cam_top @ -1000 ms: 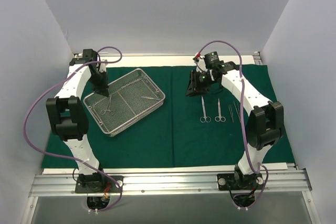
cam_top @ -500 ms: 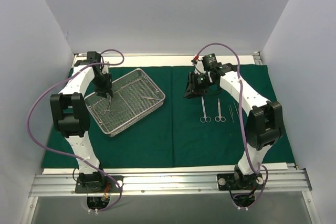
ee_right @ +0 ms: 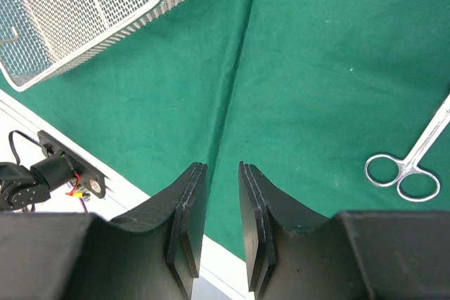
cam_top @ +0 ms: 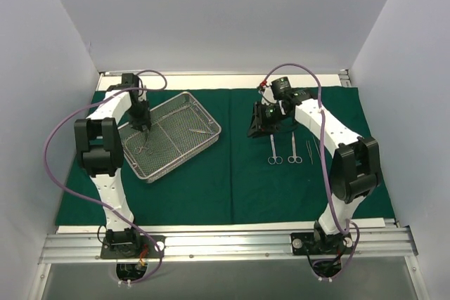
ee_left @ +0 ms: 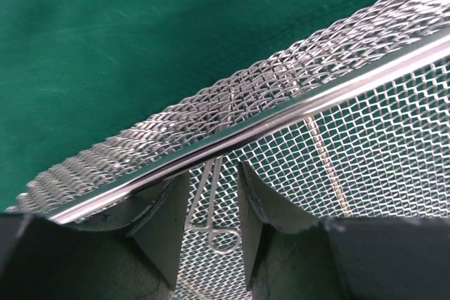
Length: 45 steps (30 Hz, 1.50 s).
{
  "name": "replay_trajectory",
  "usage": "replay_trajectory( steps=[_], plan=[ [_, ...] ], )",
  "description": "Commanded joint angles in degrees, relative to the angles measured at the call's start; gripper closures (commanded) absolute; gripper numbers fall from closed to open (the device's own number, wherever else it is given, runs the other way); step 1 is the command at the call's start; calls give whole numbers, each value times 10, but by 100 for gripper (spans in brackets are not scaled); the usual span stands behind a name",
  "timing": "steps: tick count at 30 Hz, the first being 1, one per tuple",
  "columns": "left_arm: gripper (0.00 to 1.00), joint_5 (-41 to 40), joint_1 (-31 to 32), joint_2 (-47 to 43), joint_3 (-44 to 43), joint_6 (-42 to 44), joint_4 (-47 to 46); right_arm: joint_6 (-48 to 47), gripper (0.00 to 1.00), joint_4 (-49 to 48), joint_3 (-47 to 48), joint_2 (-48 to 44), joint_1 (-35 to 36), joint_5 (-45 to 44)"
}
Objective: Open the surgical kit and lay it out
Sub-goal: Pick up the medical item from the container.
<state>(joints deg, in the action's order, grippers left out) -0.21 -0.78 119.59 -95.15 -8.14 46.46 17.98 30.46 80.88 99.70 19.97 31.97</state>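
**Over the tray's left half: left end effector open above a ring-handled instrument**

Just inside the rim of the wire-mesh tray (ee_left: 295, 107), the left end effector (ee_left: 213, 173) hangs with its fingers apart, gripping nothing. Directly beneath the gap, on the tray's mesh floor, lies a ring-handled instrument (ee_left: 211, 219) of bright steel, with thin shanks and one finger ring showing. Its long axis runs along the gap, so the fingers would close across the shanks. The coming move looks like a straight descent. The left arm is by far the nearer. A second thin instrument (cam_top: 199, 131) lies in the tray's right half. Well right of the tray, the right end effector (ee_right: 221, 166) hovers over the dark green cloth (ee_right: 316, 47), fingers narrowly parted and empty. Close by it, four laid-out instruments (cam_top: 293, 147) lie in a row.
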Motion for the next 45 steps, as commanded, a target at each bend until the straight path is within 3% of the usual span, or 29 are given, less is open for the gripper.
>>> replay_trajectory(
  steps=[1,15,18,19,21,26,45],
  plan=[
    [57,-12,2,18,-5,-7,-30,-5,75,11,-6,-36,2,6],
    [57,-48,28,65,-6,-17,6,-8,75,2,-13,-32,2,9],
    [65,-47,30,75,0,-18,6,-7,75,0,-22,-37,2,8],
    [76,-41,29,75,5,-19,6,-7,75,0,-27,-39,2,7],
    [86,-42,29,72,8,-21,-2,-4,75,-4,-32,-45,2,8],
    [98,-43,29,79,-7,-21,12,-3,75,-4,-32,-50,2,6],
    [98,45,28,-72,-28,-17,90,-1,75,-12,6,-28,3,12]
  ],
)
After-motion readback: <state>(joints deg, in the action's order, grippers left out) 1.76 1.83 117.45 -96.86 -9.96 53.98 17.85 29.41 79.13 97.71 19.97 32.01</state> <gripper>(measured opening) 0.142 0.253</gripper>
